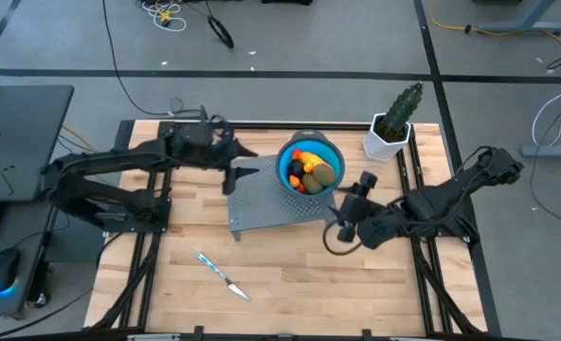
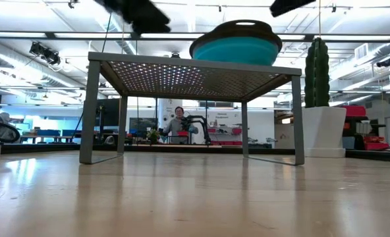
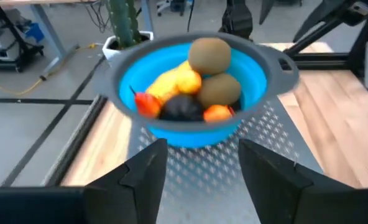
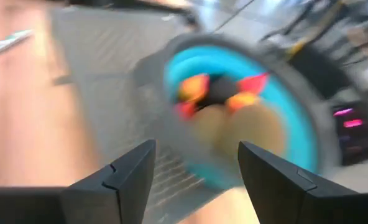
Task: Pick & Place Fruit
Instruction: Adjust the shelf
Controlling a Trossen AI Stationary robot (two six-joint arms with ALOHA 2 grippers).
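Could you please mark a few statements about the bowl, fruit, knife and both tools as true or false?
1. The blue bowl sits on the perforated metal stand. True.
2. The fruit lies scattered on the wooden table. False: it is piled inside the bowl.
3. The knife lies on the wooden table, apart from the stand. True.
4. The left tool grips a fruit. False: its fingers are open and empty, facing the bowl.
5. The potted cactus stands inside the bowl. False: it stands beside it, at the table's corner.

Wood table [image 1: 290, 275] w/ perforated metal stand [image 1: 262, 204], knife [image 1: 224, 275], potted cactus [image 1: 394, 123]
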